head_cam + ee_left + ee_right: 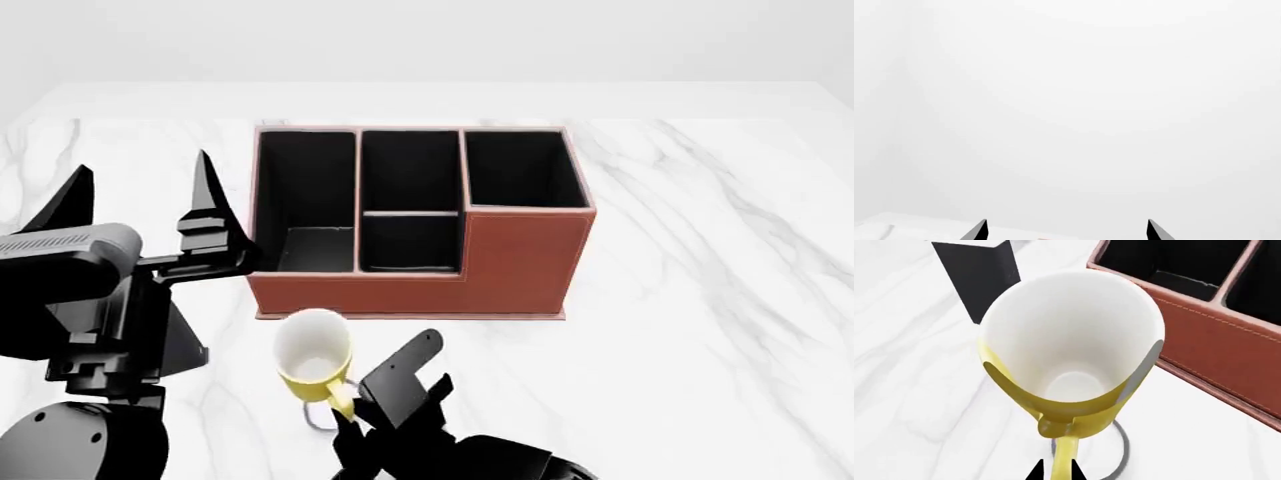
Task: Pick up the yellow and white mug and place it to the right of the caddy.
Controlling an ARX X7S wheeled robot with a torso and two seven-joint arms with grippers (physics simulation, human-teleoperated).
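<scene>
The yellow and white mug (312, 355) hangs tilted just in front of the caddy (441, 282), its white inside facing up. My right gripper (346, 412) is shut on its yellow loop handle (1065, 455), which sits between the two dark fingertips of the right gripper (1056, 473). In the right wrist view the mug (1067, 355) fills the centre, with the reddish-brown caddy (1217, 352) close beside it. A grey ring lies on the marble under the mug. My left gripper (140, 195) is raised at the left, open and empty. The left wrist view shows the left gripper (1067, 231) against blank white.
An upright black slab (977, 277) stands on the white marble table (707, 300) just beyond the mug, on the side away from the caddy. To the right of the caddy there is bare marble. The table's far edge (441, 88) runs behind the caddy.
</scene>
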